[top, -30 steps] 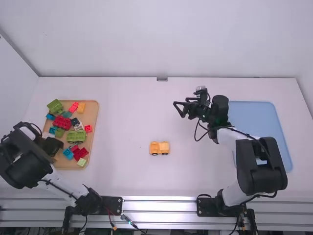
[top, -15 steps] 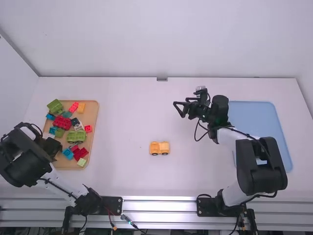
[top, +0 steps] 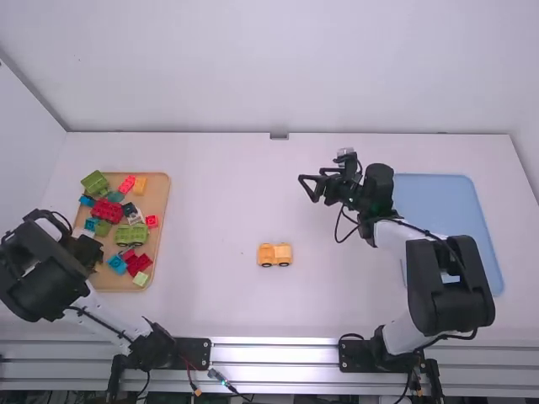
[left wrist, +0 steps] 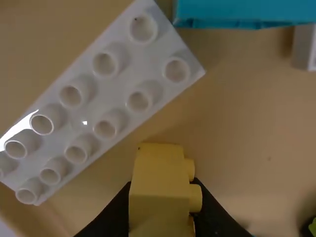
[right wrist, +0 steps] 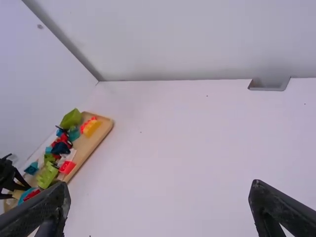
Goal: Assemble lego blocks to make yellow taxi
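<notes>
Left gripper (left wrist: 162, 207) clasps a yellow block (left wrist: 157, 190); right gripper (right wrist: 159, 191) stands open, empty. The wheeled base (top: 274, 254) lies between them, nearer the right.

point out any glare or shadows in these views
Left wrist view: bright glare streak along the white brick's edge, soft shadow between it and the yellow brick; high view: shiny bands on the metal rail; right wrist view: wall darkens toward the table.
</notes>
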